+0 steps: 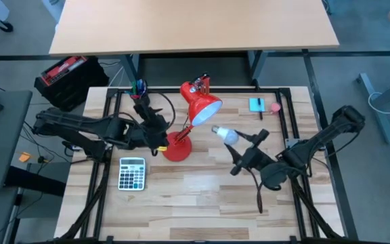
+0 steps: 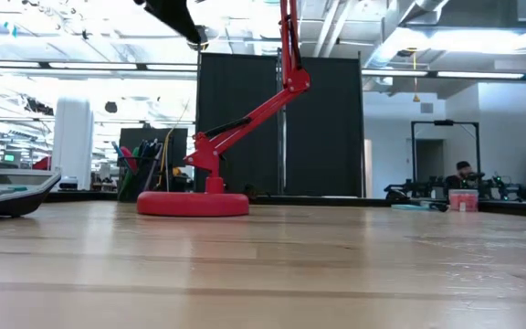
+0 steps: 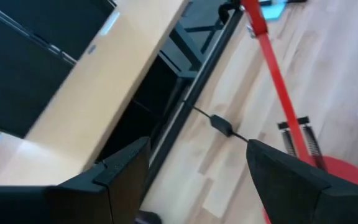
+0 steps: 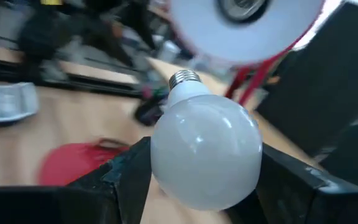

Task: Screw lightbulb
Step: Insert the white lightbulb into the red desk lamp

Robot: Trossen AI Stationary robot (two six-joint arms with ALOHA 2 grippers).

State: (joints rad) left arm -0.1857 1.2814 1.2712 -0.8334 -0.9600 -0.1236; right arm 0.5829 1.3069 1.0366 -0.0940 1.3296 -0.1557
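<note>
A red desk lamp stands on its round base [image 1: 177,147] at the table's middle, its cone shade [image 1: 203,107] tipped toward the right. My right gripper [image 1: 237,140] is shut on the pale white lightbulb [image 1: 227,135], just right of and below the shade. In the right wrist view the bulb's metal screw end [image 4: 184,79] points at the shade's white inside [image 4: 253,31], with a gap between them. My left gripper [image 1: 158,133] is open and empty beside the lamp's base, on its left; the lamp's arm [image 3: 277,78] shows past its fingers. My right gripper pinches the bulb's round glass globe [image 4: 166,168] between its two fingers, one on each side. The fingers come from the table's right and near side, slanting up. The bulb is lifted clear of the table, its screw end [image 1: 217,129] pointing away from the gripper toward the shade.
A calculator [image 1: 132,173] lies near the front left of the lamp base. A cup of pens [image 1: 139,88] stands at the back left. A blue note [image 1: 256,104] and a pink thing [image 1: 275,106] lie at the back right. A black frame [image 1: 291,115] borders the table.
</note>
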